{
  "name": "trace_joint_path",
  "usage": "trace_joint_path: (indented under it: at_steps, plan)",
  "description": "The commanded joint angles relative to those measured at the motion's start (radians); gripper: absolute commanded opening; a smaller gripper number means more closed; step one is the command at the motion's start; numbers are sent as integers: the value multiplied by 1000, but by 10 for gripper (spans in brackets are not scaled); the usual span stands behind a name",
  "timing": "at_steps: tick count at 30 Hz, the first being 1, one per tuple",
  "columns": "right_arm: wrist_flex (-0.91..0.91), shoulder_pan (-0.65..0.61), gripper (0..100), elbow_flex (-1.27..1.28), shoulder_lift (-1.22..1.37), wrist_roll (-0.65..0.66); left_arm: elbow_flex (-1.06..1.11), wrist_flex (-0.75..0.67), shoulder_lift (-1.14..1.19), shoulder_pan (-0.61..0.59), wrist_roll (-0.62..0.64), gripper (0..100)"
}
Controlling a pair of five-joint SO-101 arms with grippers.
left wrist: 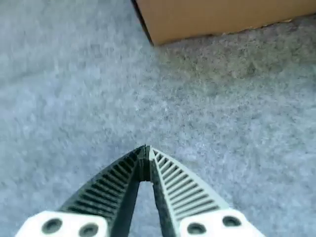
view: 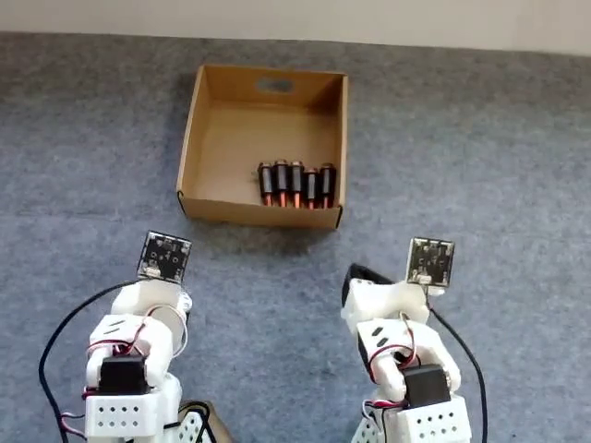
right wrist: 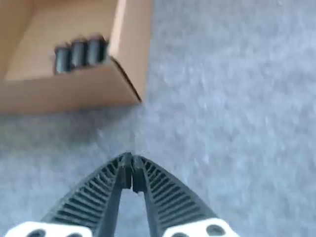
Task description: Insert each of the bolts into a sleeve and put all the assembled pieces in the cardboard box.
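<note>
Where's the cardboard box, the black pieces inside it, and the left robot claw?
cardboard box (view: 196, 138), high view, on its left inner wall.
assembled pieces (view: 296, 185), high view, on the middle one of the row.
left gripper (left wrist: 144, 151), left wrist view, where its shut fingertips meet.

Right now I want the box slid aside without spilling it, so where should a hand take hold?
Pinch the rim of the box wall on the left arm's side, coming down from above to straddle it. That wall is thin, upright and bare; the pieces crowd the opposite near corner. The left hand, shut, must open first.
</note>
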Motion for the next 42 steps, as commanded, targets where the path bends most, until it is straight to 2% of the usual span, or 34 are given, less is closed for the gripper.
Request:
trace_joint_path:
  at_steps: [1,4,7,8,42]
  plan:
    - [110,8,9,133,-13,9,19,21,-8,15,80,7]
    - [163,2,9,136,-25,8,19,69,-2,13,83,7]
    - [288,4,9,136,-28,6,19,173,-7,13,83,7]
    - [280,4,9,134,-27,5,19,199,-7,13,84,7]
    - [272,4,9,134,-25,9,19,203,-8,13,83,7]
